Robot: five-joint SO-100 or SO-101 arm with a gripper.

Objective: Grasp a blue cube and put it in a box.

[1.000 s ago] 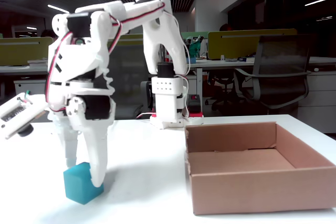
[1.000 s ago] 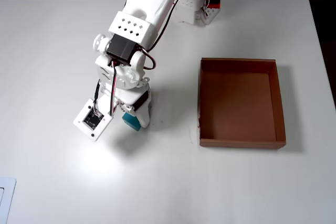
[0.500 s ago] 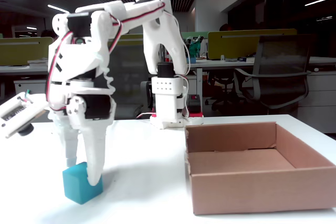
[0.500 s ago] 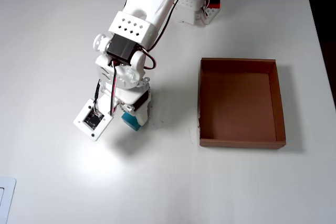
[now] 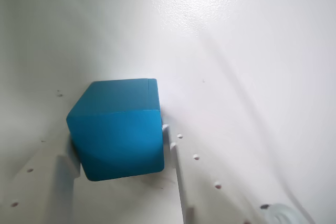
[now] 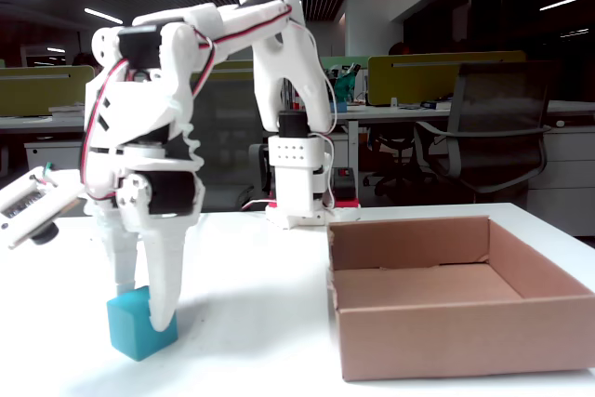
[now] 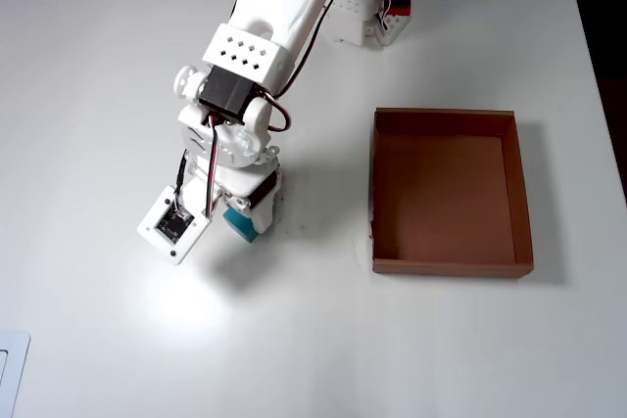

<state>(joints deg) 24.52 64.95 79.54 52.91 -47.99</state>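
The brown cardboard box, low-walled and lidless, holds nothing and lies at 3 o'clock of the arm in the overhead view. The matte blue cube rests on the glossy white tabletop, pinched by the gripper between its 2 white fingers, well apart from the box.

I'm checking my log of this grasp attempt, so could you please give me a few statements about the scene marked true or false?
1. The blue cube sits between the fingers of the claw. True.
2. The cube is already inside the box. False: it is on the white table, left of the box in the overhead view.
3. The box is empty. True.
4. The box has a closed lid. False: it is open-topped.
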